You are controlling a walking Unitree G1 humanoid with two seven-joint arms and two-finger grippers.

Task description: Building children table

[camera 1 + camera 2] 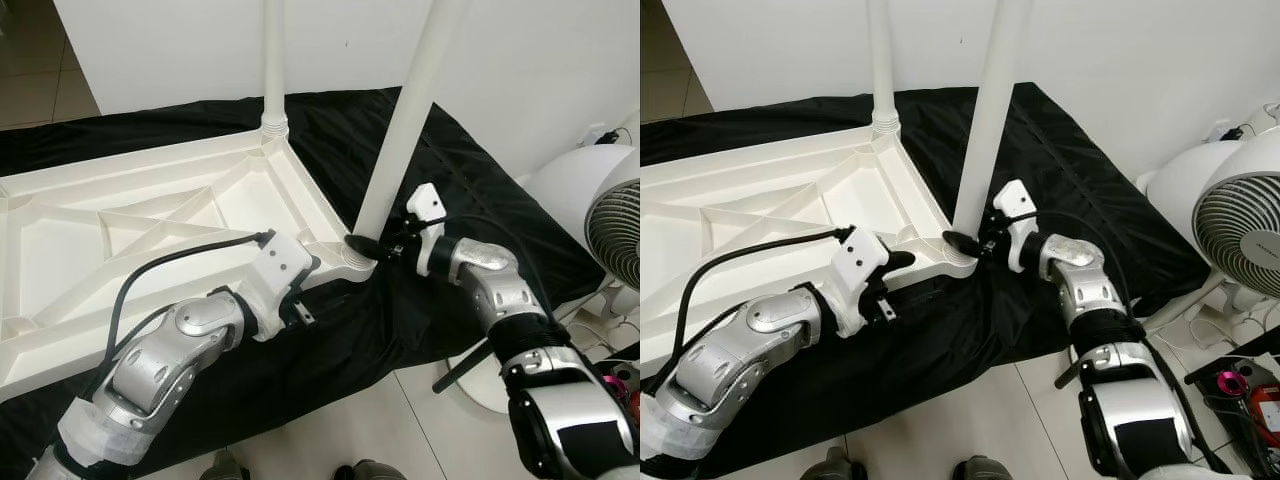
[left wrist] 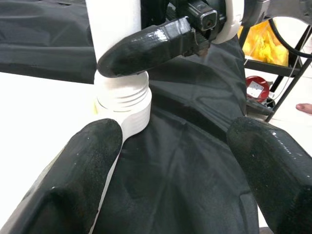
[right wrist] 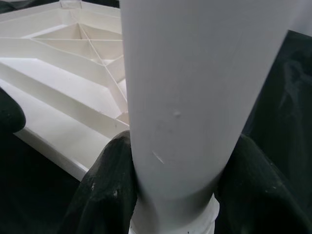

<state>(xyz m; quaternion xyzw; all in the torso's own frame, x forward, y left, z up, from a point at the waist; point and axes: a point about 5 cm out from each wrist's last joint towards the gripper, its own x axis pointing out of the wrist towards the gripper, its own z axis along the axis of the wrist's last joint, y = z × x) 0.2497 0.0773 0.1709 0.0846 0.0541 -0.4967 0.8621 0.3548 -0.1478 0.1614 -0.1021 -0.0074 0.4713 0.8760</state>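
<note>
Two white legs stand on the inverted tabletop (image 1: 120, 240) lying on black cloth (image 1: 470, 200). Right gripper (image 1: 372, 246) is clamped around the near leg (image 1: 400, 130) just above its threaded corner socket (image 2: 127, 105). Left gripper (image 2: 170, 170), jaws apart, hovers beside the tabletop edge. Risk: the leg leans, so turning could cross-thread it.

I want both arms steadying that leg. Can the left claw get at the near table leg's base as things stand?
Probably yes: the left claw is open beside the near table leg, though the right claw already grips its base.
</note>
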